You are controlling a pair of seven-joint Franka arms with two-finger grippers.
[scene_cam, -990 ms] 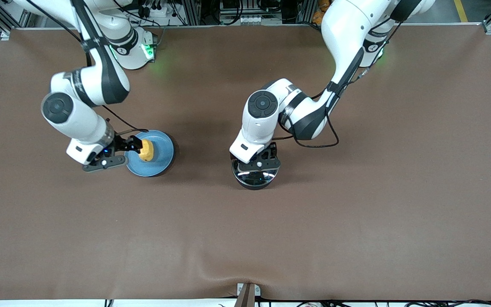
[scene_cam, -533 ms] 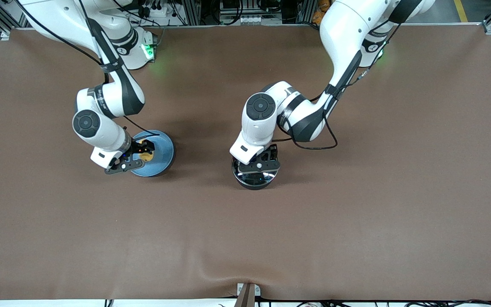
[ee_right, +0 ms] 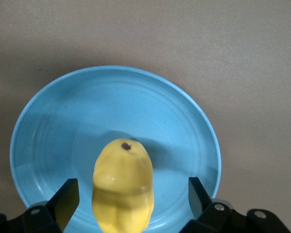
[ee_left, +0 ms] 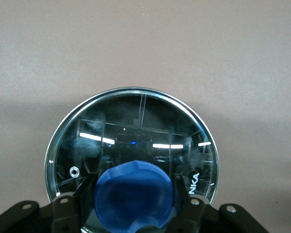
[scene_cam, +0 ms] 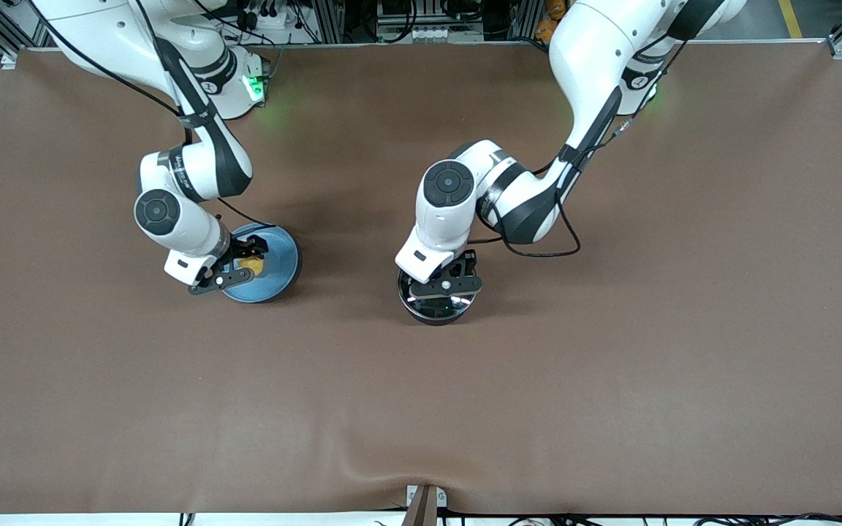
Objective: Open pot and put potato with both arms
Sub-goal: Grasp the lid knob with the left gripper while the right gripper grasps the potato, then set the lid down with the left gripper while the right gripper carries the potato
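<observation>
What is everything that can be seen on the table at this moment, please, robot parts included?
Table: one, covered in brown cloth.
Plate: one, blue, toward the right arm's end of the table.
Potato: one, yellow, on the plate, between the right gripper's open fingers.
Pot: one, black, near the middle of the table; its handle is hidden.
Lid: one, clear glass with a metal rim, on the pot.
Knob: one, blue, on top of the lid.
Right gripper: one, black, open, down over the plate around the potato.
Left gripper: one, black, at the lid's knob, a finger on each side.
</observation>
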